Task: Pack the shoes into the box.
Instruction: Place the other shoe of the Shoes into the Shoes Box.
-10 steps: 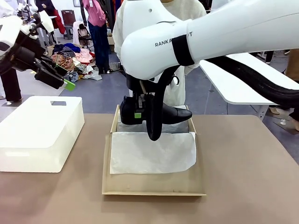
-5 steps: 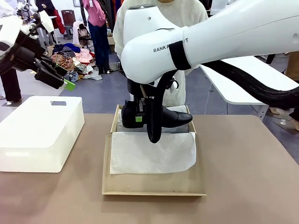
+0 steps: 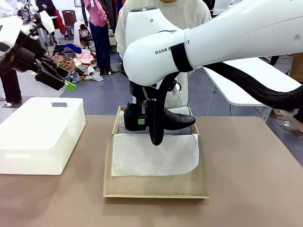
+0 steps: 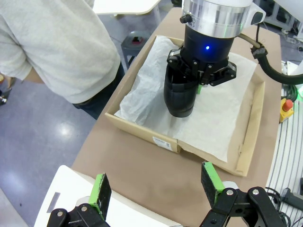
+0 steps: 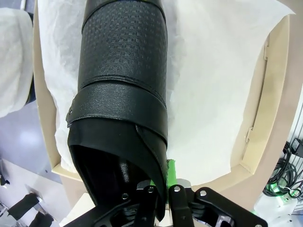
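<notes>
Shoe (image 3: 177, 119) of black leather gripped in right end effector (image 3: 141, 121), fingers shut narrow on the rim of the heel opening. Seen from the front, lies about level, pointed toe toward the robot's right, heel at the end effector. Hangs low over the open compartment of the box (image 3: 115, 126), at the far side of the surface (image 3: 255, 179); cannot tell whether the sole touches the lining. In the right wrist view, textured upper and a smooth band across the shoe (image 5: 123, 71) run away from right end effector (image 5: 163, 191), with a thin green pad edge just beside the leather, white tissue paper (image 5: 213, 80) beneath and the cardboard rim of the box (image 5: 270, 94) around it.

Flap lid of the box flat on the surface toward the robot, a sheet of tissue paper (image 3: 154, 153) spread over it.

Left end effector (image 3: 66, 83) raised at the robot's left above a white bin (image 3: 42, 132), jaws wide, holding nothing. In its own view, left end effector (image 4: 155, 185) with green pads well apart, looking down on the box (image 4: 142, 135), the shoe (image 4: 180, 97) and right end effector (image 4: 199, 78).

Person (image 3: 189, 14) in a light top standing just behind the box.
</notes>
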`<state>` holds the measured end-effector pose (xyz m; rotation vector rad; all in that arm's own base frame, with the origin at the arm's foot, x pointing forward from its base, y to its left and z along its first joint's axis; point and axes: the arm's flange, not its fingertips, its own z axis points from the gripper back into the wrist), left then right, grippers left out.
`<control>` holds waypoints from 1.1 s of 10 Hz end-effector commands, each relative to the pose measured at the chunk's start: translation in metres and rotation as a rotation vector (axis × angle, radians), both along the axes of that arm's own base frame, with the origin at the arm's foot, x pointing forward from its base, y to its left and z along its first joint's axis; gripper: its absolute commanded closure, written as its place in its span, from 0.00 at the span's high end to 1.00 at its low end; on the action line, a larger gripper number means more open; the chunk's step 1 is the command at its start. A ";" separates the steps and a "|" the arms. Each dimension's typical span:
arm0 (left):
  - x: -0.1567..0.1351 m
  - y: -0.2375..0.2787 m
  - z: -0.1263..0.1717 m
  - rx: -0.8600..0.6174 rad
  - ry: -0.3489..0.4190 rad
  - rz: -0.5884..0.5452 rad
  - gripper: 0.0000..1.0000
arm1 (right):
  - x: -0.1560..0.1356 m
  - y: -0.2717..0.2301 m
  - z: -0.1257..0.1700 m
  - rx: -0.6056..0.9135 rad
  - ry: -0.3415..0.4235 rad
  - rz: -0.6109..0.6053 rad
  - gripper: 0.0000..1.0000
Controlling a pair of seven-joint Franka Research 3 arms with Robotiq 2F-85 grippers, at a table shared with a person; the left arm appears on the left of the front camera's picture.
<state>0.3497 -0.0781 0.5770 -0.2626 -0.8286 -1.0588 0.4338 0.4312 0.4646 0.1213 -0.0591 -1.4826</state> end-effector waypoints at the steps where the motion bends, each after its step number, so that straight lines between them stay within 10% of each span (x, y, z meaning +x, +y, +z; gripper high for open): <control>1: 0.001 0.001 -0.001 -0.011 -0.005 -0.021 1.00 | 0.012 0.007 0.003 -0.002 -0.023 -0.022 0.00; 11: 0.001 0.001 -0.001 -0.011 -0.005 -0.021 1.00 | 0.028 0.030 -0.037 0.004 0.017 -0.024 0.00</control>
